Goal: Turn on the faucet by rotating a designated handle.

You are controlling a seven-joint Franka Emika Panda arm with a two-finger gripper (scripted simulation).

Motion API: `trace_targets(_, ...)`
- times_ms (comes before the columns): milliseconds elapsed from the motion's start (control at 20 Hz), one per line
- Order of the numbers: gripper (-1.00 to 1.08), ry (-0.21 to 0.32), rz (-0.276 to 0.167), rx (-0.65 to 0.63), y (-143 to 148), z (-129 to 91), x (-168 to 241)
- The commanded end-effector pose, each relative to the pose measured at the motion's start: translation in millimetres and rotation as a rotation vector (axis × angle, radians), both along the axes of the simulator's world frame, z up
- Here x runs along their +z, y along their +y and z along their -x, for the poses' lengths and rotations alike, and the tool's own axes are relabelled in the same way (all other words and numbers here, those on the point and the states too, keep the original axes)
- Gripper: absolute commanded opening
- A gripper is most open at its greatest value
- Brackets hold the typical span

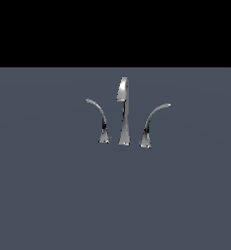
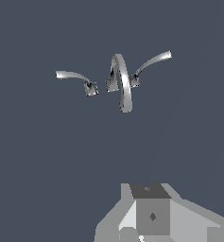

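Note:
The chrome faucet stands on the grey floor, with its tall spout (image 1: 123,114) in the middle. The handle (image 1: 152,123), the thicker curved lever, rises on the exterior view's right of the spout. A slimmer lever (image 1: 100,119) curves on the other side. The wrist view looks down on the arched spout (image 2: 121,82), the handle (image 2: 151,62) and the slim lever (image 2: 75,77). My gripper (image 2: 151,212) shows only as grey blocks at the picture's edge, well apart from the faucet and touching nothing. I cannot make out how its jaws stand. The arm is out of the exterior view.
The flat grey floor (image 1: 48,195) spreads all around the faucet. A black band (image 1: 115,29) fills the space above the floor's far edge in the exterior view.

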State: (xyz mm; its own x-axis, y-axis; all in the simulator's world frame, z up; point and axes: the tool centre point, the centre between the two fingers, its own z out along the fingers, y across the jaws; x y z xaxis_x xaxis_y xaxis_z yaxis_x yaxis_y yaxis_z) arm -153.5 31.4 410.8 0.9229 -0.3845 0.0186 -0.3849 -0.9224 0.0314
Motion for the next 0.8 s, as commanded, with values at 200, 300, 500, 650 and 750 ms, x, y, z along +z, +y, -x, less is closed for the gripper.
trace_targets(200,-1.00,-0.003,-0.006,-0.180,-7,-39,-32)
trace_targets(300,-1.00,-0.004,-0.008,-0.235,-11,-51,-42)
trace_targets(500,-1.00,-0.005,-0.011,-0.346,-20,-73,-62)
trace_targets(650,-1.00,-0.007,-0.013,-0.430,-29,-90,-77)
trace_targets(750,-1.00,-0.007,-0.015,-0.487,-35,-101,-87)
